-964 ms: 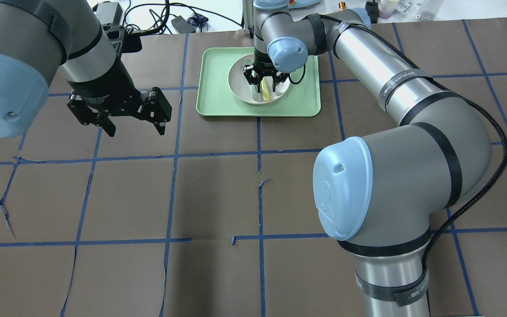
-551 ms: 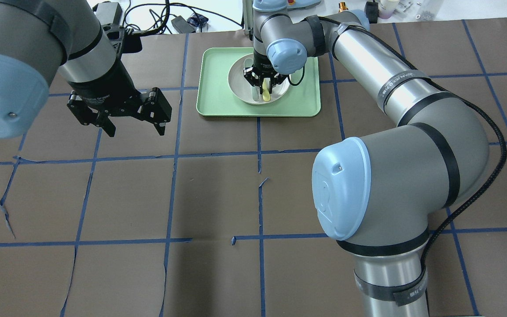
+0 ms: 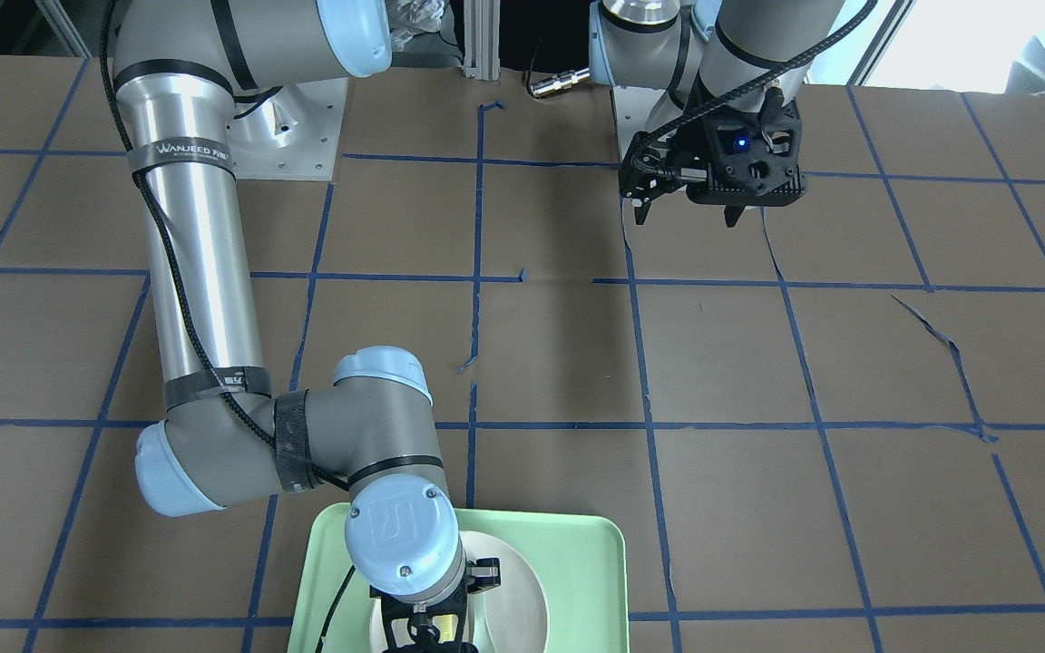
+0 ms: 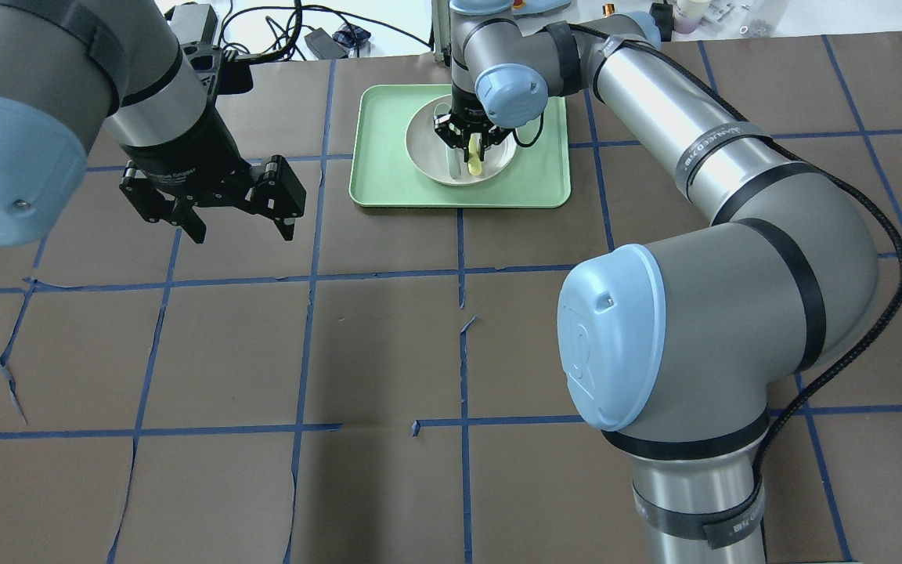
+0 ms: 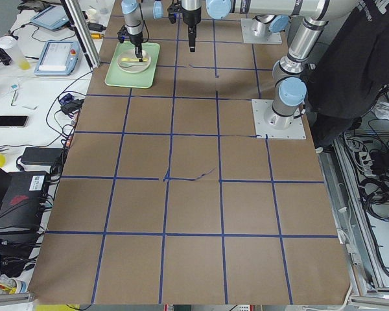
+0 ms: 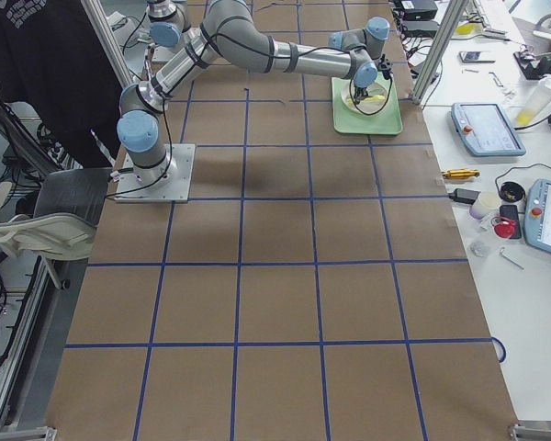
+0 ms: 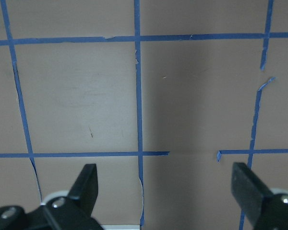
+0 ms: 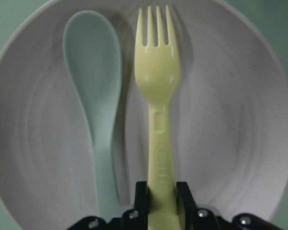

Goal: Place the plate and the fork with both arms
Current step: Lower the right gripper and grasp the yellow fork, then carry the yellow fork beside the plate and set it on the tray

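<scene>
Right gripper point(image 8: 162, 192): we log it clamped on the fork point(image 8: 156, 86), one finger on each side of the handle end. The fork runs straight out ahead of the fingers, tines pointing away, over the plate point(image 8: 230, 124). We cannot tell whether the tines touch the plate. Just beside the fork, on the wrist view's left, a spoon point(image 8: 93, 81) lies parallel in the plate, bowl end away from the gripper. The plate sits under this gripper, inside the tray point(image 4: 388, 176).

Left gripper point(image 4: 243, 233): jaws spread wide, nothing between them, pointing down above the table point(image 7: 77, 96). Tray and plate are well apart from it, off toward the right arm's side.
</scene>
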You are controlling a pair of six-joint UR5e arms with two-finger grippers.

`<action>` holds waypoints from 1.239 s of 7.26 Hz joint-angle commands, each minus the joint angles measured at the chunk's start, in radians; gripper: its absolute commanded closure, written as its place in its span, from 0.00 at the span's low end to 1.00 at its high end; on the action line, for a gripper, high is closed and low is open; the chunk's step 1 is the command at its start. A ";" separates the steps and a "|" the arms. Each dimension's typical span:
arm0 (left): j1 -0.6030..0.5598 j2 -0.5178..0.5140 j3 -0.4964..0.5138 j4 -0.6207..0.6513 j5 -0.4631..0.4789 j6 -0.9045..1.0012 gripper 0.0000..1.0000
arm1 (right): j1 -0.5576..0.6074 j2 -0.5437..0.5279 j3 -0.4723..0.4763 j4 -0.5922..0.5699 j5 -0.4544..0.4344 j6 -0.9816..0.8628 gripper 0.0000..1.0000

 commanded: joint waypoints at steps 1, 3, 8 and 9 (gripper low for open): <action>0.001 -0.001 0.002 0.001 0.000 0.002 0.00 | -0.017 -0.067 0.028 0.002 -0.008 -0.012 0.85; 0.001 0.002 0.009 0.002 0.001 0.002 0.00 | -0.109 -0.145 0.136 0.002 -0.006 -0.014 0.85; 0.001 -0.001 0.002 0.002 0.000 -0.004 0.00 | -0.143 -0.123 0.284 -0.127 -0.047 -0.032 0.84; 0.001 0.000 0.002 0.002 0.000 -0.004 0.00 | -0.143 -0.130 0.285 -0.130 -0.049 -0.046 0.79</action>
